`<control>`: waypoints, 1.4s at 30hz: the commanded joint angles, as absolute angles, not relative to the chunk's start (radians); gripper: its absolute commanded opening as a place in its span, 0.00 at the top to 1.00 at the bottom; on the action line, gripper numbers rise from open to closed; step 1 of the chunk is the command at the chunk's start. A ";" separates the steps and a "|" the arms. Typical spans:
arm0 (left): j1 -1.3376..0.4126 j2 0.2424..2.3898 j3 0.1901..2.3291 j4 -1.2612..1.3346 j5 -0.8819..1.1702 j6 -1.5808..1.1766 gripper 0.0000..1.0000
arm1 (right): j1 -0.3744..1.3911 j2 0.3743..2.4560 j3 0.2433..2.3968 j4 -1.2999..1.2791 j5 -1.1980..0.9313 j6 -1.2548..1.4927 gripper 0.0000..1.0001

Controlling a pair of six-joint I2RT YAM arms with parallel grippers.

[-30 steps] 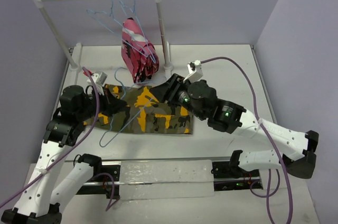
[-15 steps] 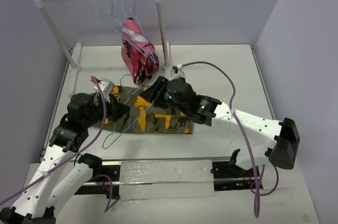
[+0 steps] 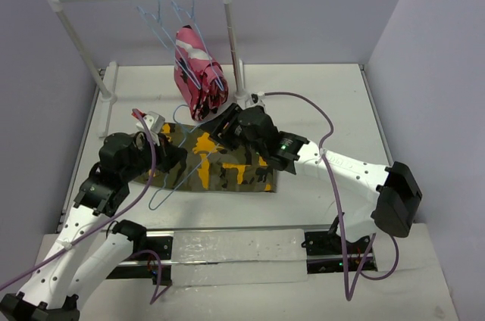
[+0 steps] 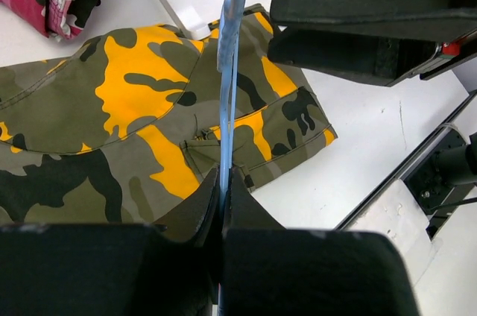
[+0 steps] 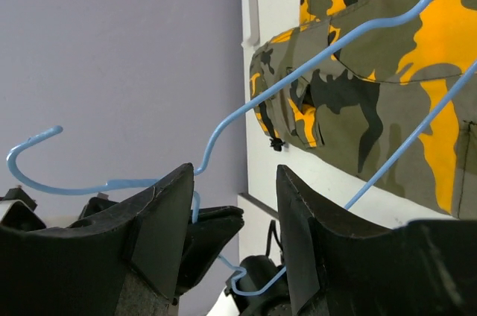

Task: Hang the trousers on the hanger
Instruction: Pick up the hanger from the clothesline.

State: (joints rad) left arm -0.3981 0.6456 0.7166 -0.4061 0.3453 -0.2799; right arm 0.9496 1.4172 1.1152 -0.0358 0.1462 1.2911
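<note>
Right arm has swung in from the right over the last second. Its end effector now sits at the neck of the thin light-blue wire hanger. Jaws stand half apart, with the wire beside one finger, not clamped.

Left end effector stays pinched on the hanger's shoulder wire.

Reading: a two-point hold is being set up; threading has not begun.

The olive camouflage cloth trousers with black and orange-yellow patches lie folded flat on the white worktop. They are beneath the hanger, between both arms, and nothing grips them.
</note>
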 commanded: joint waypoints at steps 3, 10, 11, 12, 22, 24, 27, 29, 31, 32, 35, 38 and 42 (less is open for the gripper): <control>-0.401 0.652 0.724 -0.336 0.339 -0.273 1.00 | 0.943 1.437 1.124 0.051 0.153 1.339 0.44; -0.402 0.652 0.723 -0.327 0.338 -0.273 1.00 | 0.934 1.513 1.159 0.093 0.169 1.351 0.42; -0.402 0.650 0.722 -0.331 0.341 -0.273 1.00 | 0.934 1.522 1.164 0.094 0.171 1.351 0.42; -0.402 0.647 0.715 -0.338 0.344 -0.273 1.00 | 0.928 1.536 1.173 0.102 0.173 1.349 0.42; -0.402 0.626 0.682 -0.352 0.333 -0.261 1.00 | 0.916 1.602 1.194 0.114 0.155 1.374 0.44; -0.402 0.624 0.674 -0.343 0.350 -0.262 1.00 | 0.909 1.608 1.172 0.142 0.146 1.396 0.57; -0.401 0.630 0.667 -0.334 0.356 -0.259 1.00 | 0.908 1.631 1.189 0.139 0.143 1.379 0.89; -0.402 0.629 0.663 -0.337 0.369 -0.245 1.00 | 0.908 1.652 1.220 0.113 0.143 1.355 1.00; -0.402 0.628 0.665 -0.345 0.373 -0.231 0.98 | 0.908 1.664 1.226 0.103 0.143 1.340 1.00; -0.402 0.630 0.667 -0.348 0.371 -0.228 0.97 | 0.908 1.666 1.226 0.102 0.143 1.337 1.00; -0.401 0.630 0.674 -0.355 0.384 -0.203 0.44 | 0.908 1.670 1.209 0.091 0.143 1.327 1.00; -0.401 0.632 0.682 -0.364 0.389 -0.190 0.22 | 0.908 1.675 1.202 0.069 0.143 1.313 1.00; -0.402 0.638 0.738 -0.412 0.390 -0.169 0.20 | 0.908 1.676 1.223 -0.014 0.177 1.275 1.00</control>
State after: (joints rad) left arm -0.4042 0.6388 0.6489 -0.4054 0.3645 -0.2043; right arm 0.9154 1.6785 1.2037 0.0656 0.1195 1.3435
